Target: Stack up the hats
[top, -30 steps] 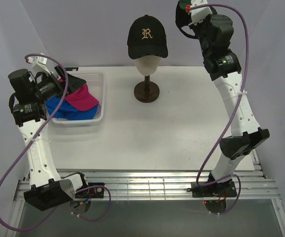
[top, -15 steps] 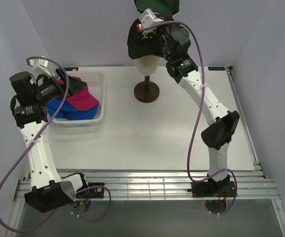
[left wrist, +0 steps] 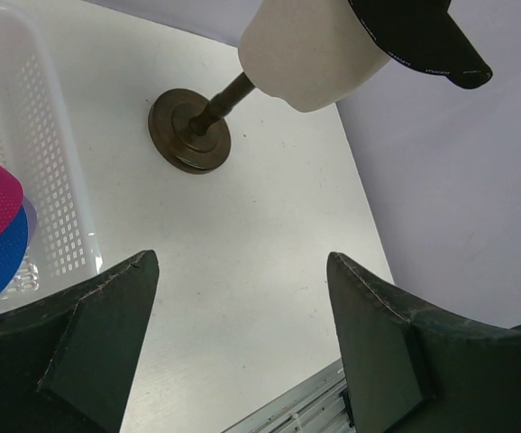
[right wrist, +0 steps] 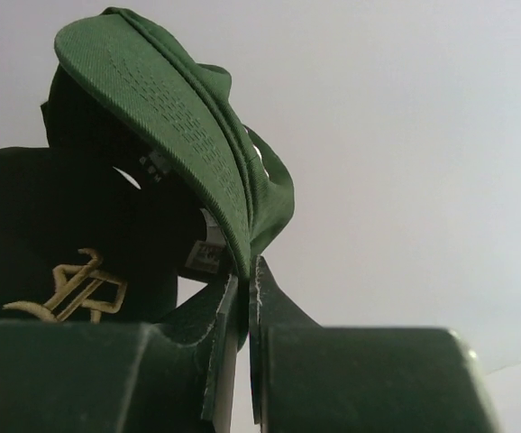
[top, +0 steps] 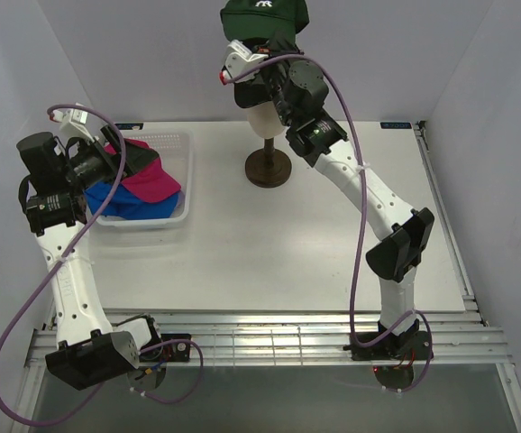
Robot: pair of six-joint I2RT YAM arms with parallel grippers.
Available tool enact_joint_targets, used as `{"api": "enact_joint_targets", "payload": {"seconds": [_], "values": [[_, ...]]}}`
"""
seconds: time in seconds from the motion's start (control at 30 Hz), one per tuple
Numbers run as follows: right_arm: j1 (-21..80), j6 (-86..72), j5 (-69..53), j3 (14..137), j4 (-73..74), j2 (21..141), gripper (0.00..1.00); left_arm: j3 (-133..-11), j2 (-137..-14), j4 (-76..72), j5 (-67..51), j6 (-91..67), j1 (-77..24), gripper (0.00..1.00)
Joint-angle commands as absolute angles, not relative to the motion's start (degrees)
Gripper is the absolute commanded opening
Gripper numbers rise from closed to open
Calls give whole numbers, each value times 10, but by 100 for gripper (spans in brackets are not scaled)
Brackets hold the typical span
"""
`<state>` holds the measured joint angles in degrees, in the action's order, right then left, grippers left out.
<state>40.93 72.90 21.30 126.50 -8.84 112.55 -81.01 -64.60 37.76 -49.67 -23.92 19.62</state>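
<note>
1. Two risks stand out. Your right gripper (right wrist: 247, 271) pinches only the brim edge of the green hat (right wrist: 179, 153), jaws nearly together on the thin fabric, so the crown hangs free. Release it off-centre and I judge it slides off the black hat (right wrist: 26, 234) below.
2. Push down too hard, or drag sideways, and you may tip the mannequin head (top: 262, 119) on its stand (top: 269, 169), since the base looks narrow.
3. At the far centre, the green hat is held just above the black hat, which sits on the mannequin head. Whether the two hats touch cannot be told from these views.
4. Your right arm reaches far and up from its near-right base, leaning left across the table, with the wrist over the head.
5. Your left arm is folded at the left. The left gripper (left wrist: 238, 343) is spread wide and empty at the left side of the white basket (top: 175, 144), where the magenta hat (top: 148, 180) and blue hat (top: 116, 200) lie.
</note>
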Motion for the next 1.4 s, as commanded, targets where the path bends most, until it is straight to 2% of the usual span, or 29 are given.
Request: {"api": "enact_joint_targets", "payload": {"seconds": [0.0, 0.3, 0.53, 0.87, 1.37], "values": [[403, 778, 249, 1265, -173, 1099, 8, -805, -628, 370, -513, -240, 200, 86], [392, 761, 238, 1259, -143, 1107, 8, -798, -628, 367, -515, -240, 202, 86], [387, 646, 233, 1320, -225, 1147, 8, -794, -625, 365, -515, -241, 207, 85], [386, 683, 194, 1299, -302, 1156, 8, -789, -629, 363, -520, -243, 213, 85], [388, 686, 199, 1252, -148, 1117, 8, -777, -622, 357, -525, -243, 214, 85]]}}
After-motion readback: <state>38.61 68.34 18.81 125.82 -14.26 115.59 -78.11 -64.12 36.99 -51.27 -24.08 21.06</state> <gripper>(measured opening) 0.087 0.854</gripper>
